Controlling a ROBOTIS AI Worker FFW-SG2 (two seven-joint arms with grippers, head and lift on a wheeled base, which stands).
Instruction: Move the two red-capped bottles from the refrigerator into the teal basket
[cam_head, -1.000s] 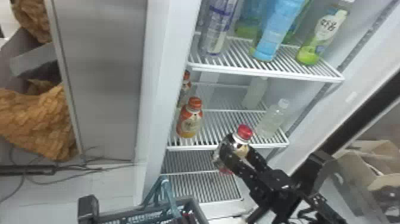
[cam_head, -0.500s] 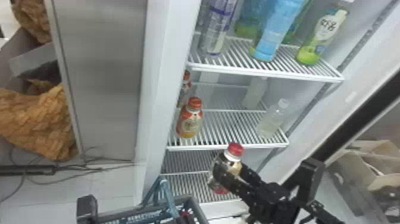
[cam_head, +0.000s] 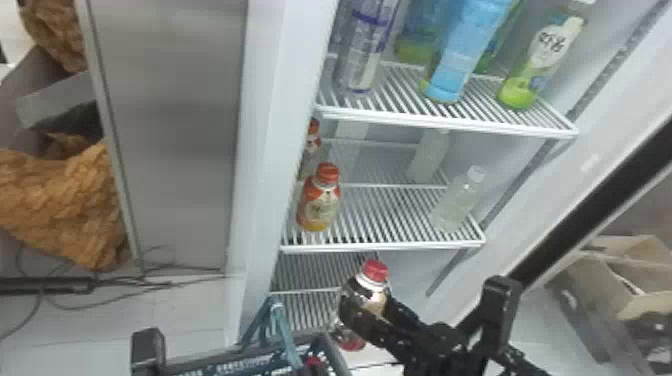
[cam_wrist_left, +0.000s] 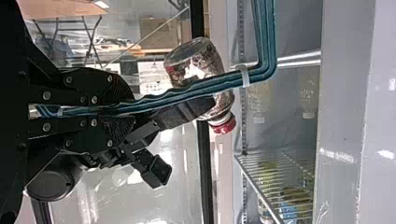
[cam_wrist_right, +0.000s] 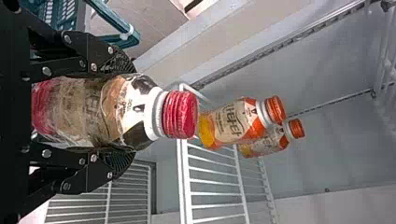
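Bottles (cam_head: 542, 55) on the refrigerator's (cam_head: 260, 150) upper shelf (cam_head: 445, 123), two smaller bottles (cam_head: 319, 202) left on the shelf below (cam_head: 380, 246), one behind the other, another bottle (cam_head: 456, 205) right, basket (cam_head: 225, 355) in front, held bottle (cam_head: 375, 298) in right gripper (cam_head: 367, 307) beside basket.

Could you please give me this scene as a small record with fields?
right hand: right hand shut on a red-capped bottle
left hand: left hand shut on the handle of the teal basket
held bottle: tilted, cap up, not yet in the basket
basket contents: something red, only partly visible
refrigerator, middle shelf: two orange-capped bottles at the left, a clear bottle at the right
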